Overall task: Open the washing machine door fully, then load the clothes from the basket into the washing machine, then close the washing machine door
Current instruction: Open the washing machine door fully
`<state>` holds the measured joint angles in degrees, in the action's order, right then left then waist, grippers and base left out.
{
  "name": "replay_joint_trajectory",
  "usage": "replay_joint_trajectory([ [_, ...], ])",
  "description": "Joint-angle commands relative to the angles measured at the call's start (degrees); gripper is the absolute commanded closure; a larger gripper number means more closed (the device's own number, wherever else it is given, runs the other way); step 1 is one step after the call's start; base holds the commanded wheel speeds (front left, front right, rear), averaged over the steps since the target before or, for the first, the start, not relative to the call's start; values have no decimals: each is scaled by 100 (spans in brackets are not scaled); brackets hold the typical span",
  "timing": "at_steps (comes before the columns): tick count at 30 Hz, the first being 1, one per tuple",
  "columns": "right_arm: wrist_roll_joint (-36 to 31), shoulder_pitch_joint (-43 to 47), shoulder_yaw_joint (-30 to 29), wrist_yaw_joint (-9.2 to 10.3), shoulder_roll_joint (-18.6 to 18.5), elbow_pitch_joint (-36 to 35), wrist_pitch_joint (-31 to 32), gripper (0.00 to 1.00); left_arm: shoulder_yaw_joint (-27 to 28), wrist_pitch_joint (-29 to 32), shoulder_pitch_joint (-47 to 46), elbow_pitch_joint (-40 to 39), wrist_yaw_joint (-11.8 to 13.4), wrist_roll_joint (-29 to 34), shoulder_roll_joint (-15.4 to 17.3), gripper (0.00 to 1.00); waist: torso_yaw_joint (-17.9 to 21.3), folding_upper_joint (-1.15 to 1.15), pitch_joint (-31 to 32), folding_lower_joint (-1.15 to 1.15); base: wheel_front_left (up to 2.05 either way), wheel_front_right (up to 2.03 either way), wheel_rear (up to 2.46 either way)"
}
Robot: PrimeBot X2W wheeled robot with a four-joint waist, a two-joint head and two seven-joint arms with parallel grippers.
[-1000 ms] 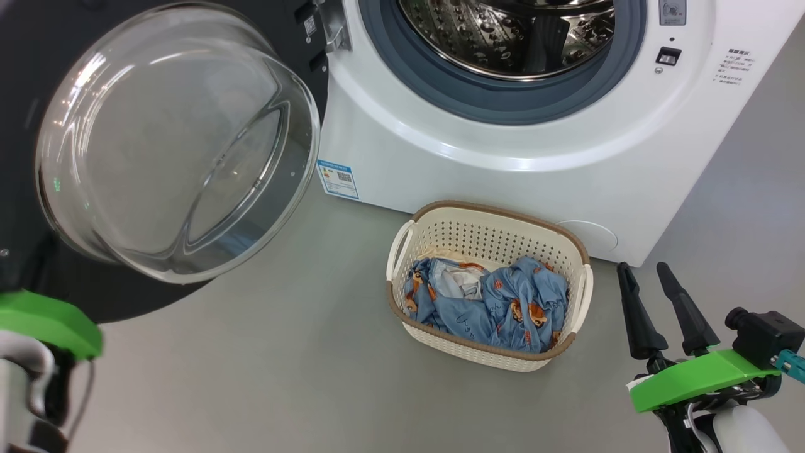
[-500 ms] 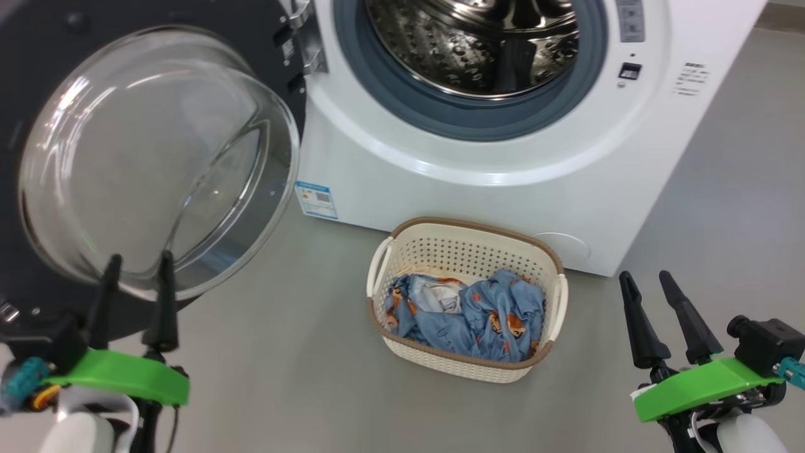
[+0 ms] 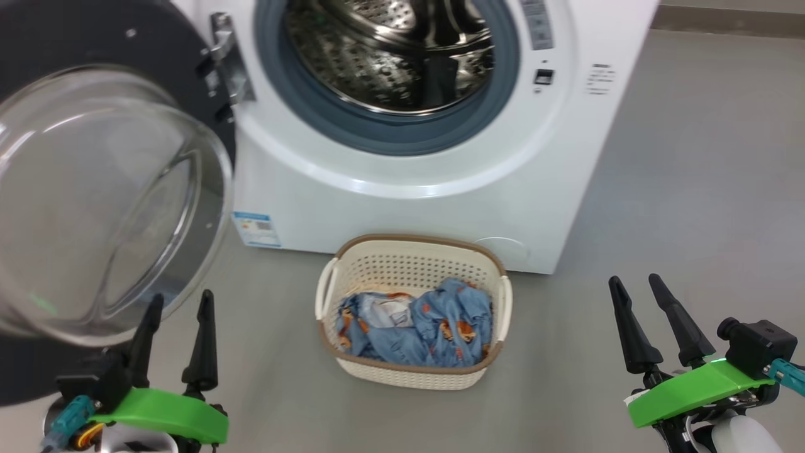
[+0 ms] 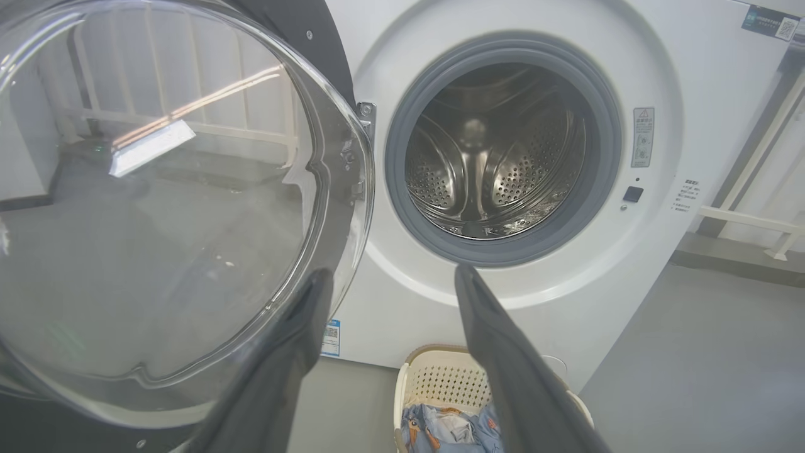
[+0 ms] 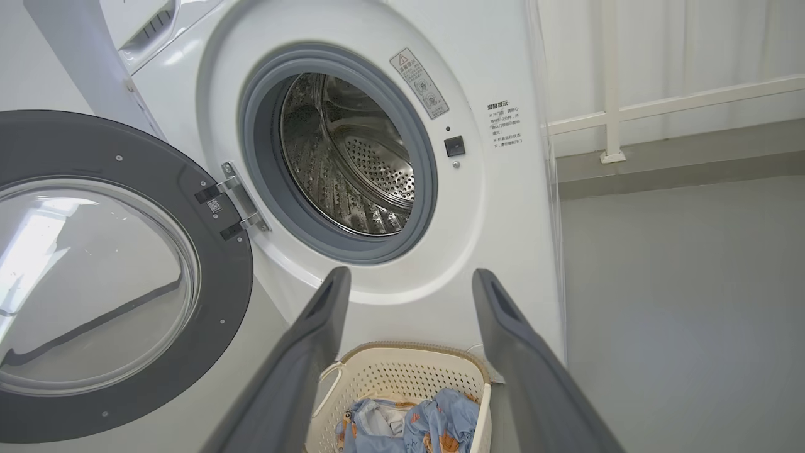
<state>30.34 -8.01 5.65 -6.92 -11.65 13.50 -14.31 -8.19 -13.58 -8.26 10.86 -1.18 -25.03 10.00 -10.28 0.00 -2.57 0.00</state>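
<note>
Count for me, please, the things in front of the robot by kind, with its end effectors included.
washing machine: 1
washing machine door: 1
basket: 1
clothes, one heap: 1
left end effector, right end effector: 2
Total: 6

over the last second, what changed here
The head view swung, so everything slid left in it; the things themselves did not move. The left gripper came further into view from the left, fingers apart, holding nothing. Unchanged: the washing machine door wide open, the clothes in the basket, the right gripper open and empty.
</note>
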Motion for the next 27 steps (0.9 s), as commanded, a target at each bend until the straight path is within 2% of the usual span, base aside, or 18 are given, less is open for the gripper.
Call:
replay_joint_trajectory([
  [1, -65, 15, 161, -57, -84, -168, -69, 0, 193, -41, -95, -108, 31, 6, 113, 0, 294, 0, 98, 0, 0, 0, 0],
  [14, -96, -34, 287, -57, -224, -198, -69, 0, 299, -137, 40, 75, -187, 97, -5, 0, 969, 0, 215, 0, 0, 0, 0],
  [27, -203, -34, 211, -57, -301, -208, -69, 0, 539, -140, 139, -48, -354, 267, -184, 0, 1154, 0, 237, 0, 0, 0, 0],
])
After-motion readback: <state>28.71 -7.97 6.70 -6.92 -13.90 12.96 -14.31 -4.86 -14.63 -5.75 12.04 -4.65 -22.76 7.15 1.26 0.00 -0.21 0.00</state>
